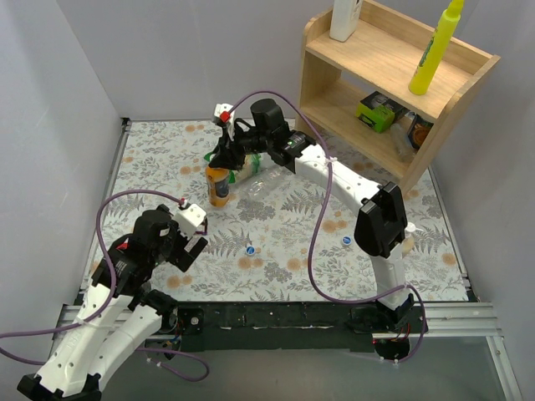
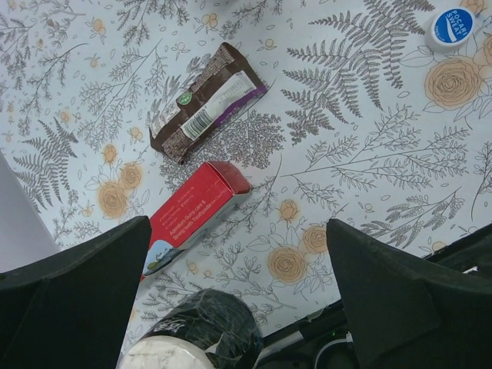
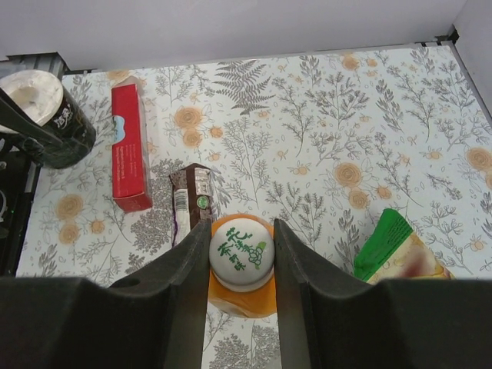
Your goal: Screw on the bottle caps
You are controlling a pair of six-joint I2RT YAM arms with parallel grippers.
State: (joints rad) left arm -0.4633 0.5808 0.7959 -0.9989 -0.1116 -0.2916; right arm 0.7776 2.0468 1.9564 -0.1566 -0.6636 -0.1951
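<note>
The small bottle of orange liquid (image 1: 219, 187) stands upright at the back left of the mat. The whitish-green cap (image 3: 241, 252) with green characters sits on the bottle's neck (image 3: 243, 298). My right gripper (image 3: 240, 234) is above it, with both fingers pressed against the cap's sides; in the top view the right gripper (image 1: 224, 163) hides the cap. A clear bottle (image 1: 272, 190) lies on its side just right of it. Two blue caps (image 1: 250, 249) (image 1: 346, 241) lie loose on the mat; one shows in the left wrist view (image 2: 453, 24). My left gripper (image 2: 238, 307) is open and empty, low at the front left (image 1: 191, 251).
A red toothpaste box (image 2: 196, 211), a brown snack bar (image 2: 207, 104) and a black cup with a white lid (image 2: 192, 338) lie under the left arm. A green packet (image 3: 392, 246) lies beside the orange bottle. A wooden shelf (image 1: 393, 75) at back right holds a yellow bottle (image 1: 435, 50) and a cream pump bottle (image 1: 344, 18).
</note>
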